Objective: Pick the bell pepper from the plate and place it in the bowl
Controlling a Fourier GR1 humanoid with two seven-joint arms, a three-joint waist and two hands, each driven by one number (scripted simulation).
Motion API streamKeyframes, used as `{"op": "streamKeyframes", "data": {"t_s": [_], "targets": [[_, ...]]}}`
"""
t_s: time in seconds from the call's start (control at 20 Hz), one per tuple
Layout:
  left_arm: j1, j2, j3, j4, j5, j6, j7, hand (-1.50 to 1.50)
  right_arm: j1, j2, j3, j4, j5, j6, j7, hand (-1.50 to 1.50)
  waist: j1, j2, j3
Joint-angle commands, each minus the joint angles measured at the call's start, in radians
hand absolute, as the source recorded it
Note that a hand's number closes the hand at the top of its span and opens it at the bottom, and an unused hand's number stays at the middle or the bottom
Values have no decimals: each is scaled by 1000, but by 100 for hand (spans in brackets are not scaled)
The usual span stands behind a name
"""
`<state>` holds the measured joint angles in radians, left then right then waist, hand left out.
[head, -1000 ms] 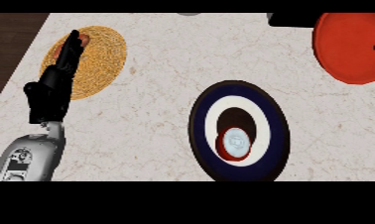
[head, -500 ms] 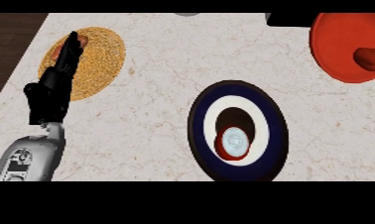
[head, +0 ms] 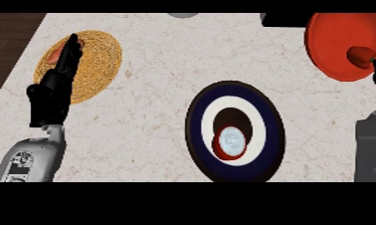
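Bell pepper (head: 360, 56) in right gripper over red plate (head: 330, 35); bowl (head: 235, 132) holds a can (head: 231, 142).

A kitchen, judging by the pale marble-veined counter top (head: 161, 59) set with tableware: a round woven straw-coloured mat (head: 99, 64), a navy-and-white ringed plate (head: 268, 134), a glossy red dish (head: 330, 35)

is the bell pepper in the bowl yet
No. The red bell pepper is held by the right gripper over the round red plate; the navy-rimmed bowl holds none.
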<state>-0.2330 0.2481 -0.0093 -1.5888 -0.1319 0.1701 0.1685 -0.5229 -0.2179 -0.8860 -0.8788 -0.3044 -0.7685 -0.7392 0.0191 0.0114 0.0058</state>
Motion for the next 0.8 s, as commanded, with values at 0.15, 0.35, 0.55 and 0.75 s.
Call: {"op": "streamKeyframes", "data": {"t_s": [0.15,0.35,0.55,0.75], "targets": [[-23,2,29,38,2,-4,-1,0,111,190,-41,48,-121,286,-341,-150,-12,-7,-4],[-14,12,35,9,7,-33,-2,0,103,128,-36,199,-150,399,-435,-150,-9,-7,-4],[62,10,29,-43,0,-45,-12,0,90,183,-23,237,-152,373,-543,-150,-5,-8,-5],[66,-31,14,0,-25,-22,-56,0,89,177,-22,266,-178,390,-575,-150,-9,-8,-5]]}}
